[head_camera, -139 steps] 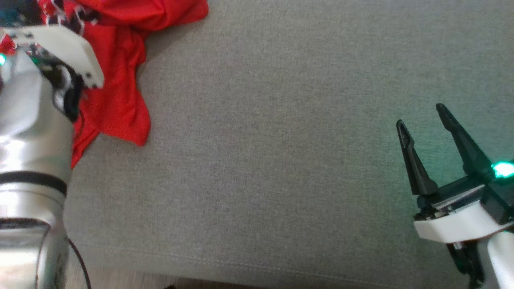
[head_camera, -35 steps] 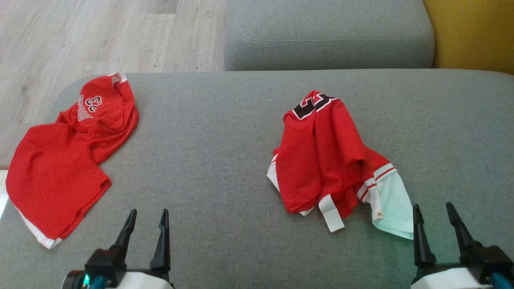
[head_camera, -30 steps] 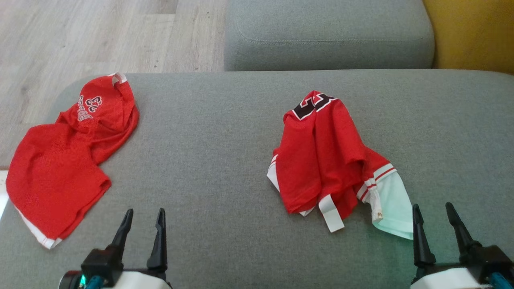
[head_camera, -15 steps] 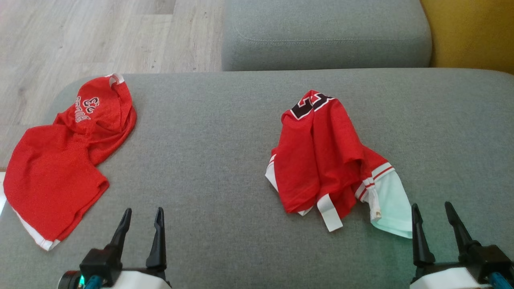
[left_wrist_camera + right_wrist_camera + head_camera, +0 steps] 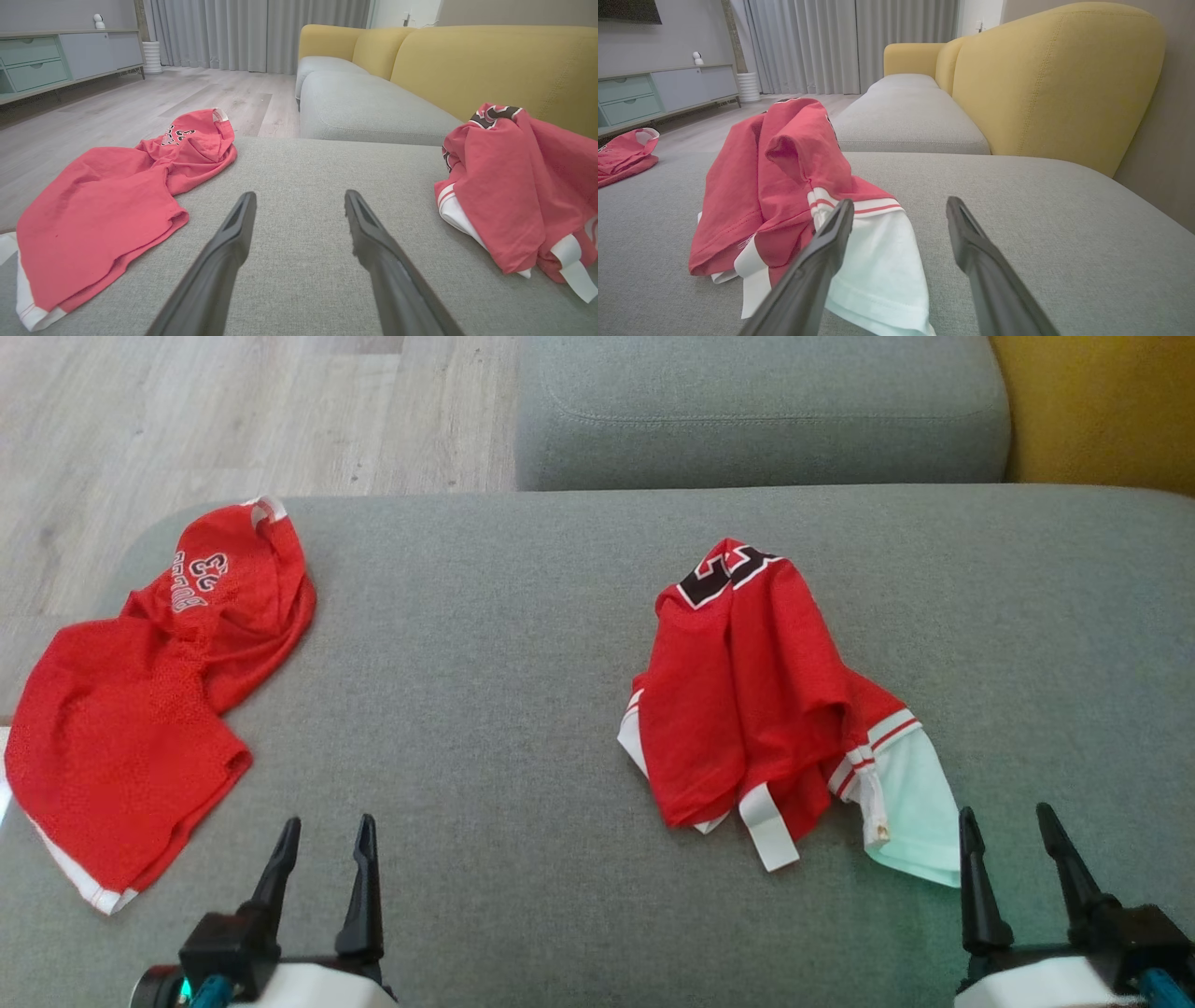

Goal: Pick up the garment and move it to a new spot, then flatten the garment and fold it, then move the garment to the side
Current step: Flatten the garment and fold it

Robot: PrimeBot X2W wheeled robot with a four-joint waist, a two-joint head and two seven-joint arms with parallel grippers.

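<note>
A crumpled red garment (image 5: 747, 709) with white trim and a black number lies bunched on the grey seat cushion (image 5: 523, 709), right of centre. It also shows in the left wrist view (image 5: 509, 186) and the right wrist view (image 5: 784, 186). A second red garment (image 5: 140, 709) lies loosely doubled at the cushion's left edge (image 5: 107, 210). My left gripper (image 5: 329, 821) is open and empty at the near edge, between the two garments. My right gripper (image 5: 1005, 810) is open and empty just near-right of the crumpled garment's white sleeve, its left finger in front of that sleeve (image 5: 900, 202).
A second grey cushion (image 5: 747, 420) lies beyond the first. A yellow backrest (image 5: 1102, 411) runs along the right. Wooden floor (image 5: 187, 420) is at the far left, with a sideboard (image 5: 56, 60) by the wall. Bare cushion lies between the garments.
The head camera has come up from a close look at the left garment to the whole cushion, then tipped slightly. The left gripper has opened and the right stays open, both now at the near edge; the garments have not moved.
</note>
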